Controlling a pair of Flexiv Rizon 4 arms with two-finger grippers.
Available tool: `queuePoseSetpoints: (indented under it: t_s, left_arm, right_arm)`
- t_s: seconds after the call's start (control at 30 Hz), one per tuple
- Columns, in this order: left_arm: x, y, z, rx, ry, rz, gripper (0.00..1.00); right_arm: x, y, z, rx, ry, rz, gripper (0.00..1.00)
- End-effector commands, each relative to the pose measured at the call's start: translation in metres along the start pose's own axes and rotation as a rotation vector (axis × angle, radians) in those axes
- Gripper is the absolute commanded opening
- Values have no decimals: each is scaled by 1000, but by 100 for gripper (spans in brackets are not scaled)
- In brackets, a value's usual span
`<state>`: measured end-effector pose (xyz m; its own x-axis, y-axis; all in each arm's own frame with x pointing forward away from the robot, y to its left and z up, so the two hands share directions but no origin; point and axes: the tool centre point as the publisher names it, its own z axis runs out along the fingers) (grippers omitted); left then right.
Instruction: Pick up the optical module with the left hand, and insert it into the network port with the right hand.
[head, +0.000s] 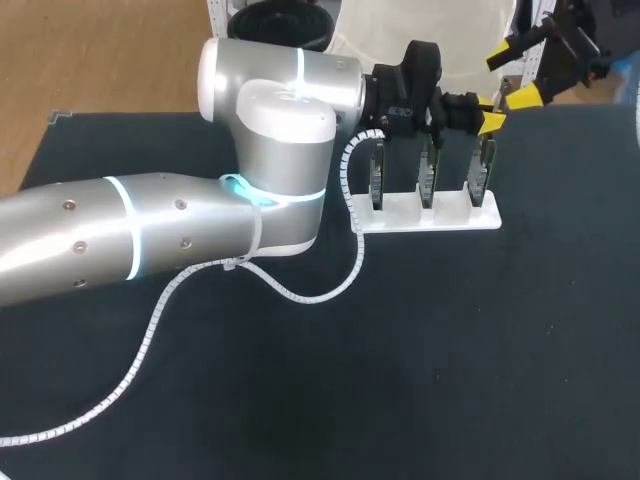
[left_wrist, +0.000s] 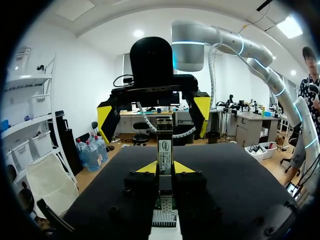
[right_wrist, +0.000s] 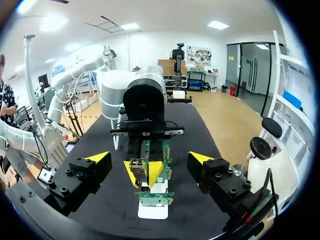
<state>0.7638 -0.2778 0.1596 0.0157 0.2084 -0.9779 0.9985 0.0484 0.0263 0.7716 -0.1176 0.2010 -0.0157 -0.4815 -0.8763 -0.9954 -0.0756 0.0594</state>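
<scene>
Desk: a dark mat covers the desk (head: 450, 380). A white spiral-wrapped cable (head: 300, 295) trails across it from the near left corner up to the wrist of the left arm.
Left arm: the silver left arm (head: 270, 130) comes in from the left and reaches past the middle to the rack.
Rack: a white rack (head: 430, 212) stands on the far half of the desk. It holds three green circuit boards (head: 378, 175) upright, side by side in separate slots.
Left pincer: the left pincer (head: 488, 122) sits over the rightmost board (head: 484, 170). In its own wrist view its yellow tips press against the optical module from both sides, so it is gripping the module.
Optical module: the optical module (left_wrist: 164, 150) is a narrow metal bar with a white label. It is clamped between the left pincer's fingers and stands out beyond them, directly in line with the board and rack under that pincer. Whether its lower end touches the board cannot be seen.
Right pincer: the right pincer (head: 515, 77) hangs at the far right, just beyond the rack and facing the left pincer. Its fingers (right_wrist: 97, 156) are spread wide with nothing between them, and the module is ahead of them without touching.
</scene>
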Motion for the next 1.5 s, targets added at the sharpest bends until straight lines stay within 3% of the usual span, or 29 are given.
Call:
queuePoseSetpoints:
  t_s: [0.03,0.8,0.83,0.9,1.5]
  left_arm:
    - [0,2,1,3,2,0,0]
    - [0,2,1,3,2,0,0]
    - [0,2,1,3,2,0,0]
    - [0,2,1,3,2,0,0]
    - [0,2,1,3,2,0,0]
  right_arm:
    - [-1,5,1,18,7,3,100]
    - [2,14,-2,27,8,14,100]
    - [2,14,-2,26,7,13,49]
    - [2,14,-2,26,6,11,0]
    - [4,16,-3,28,12,12,0]
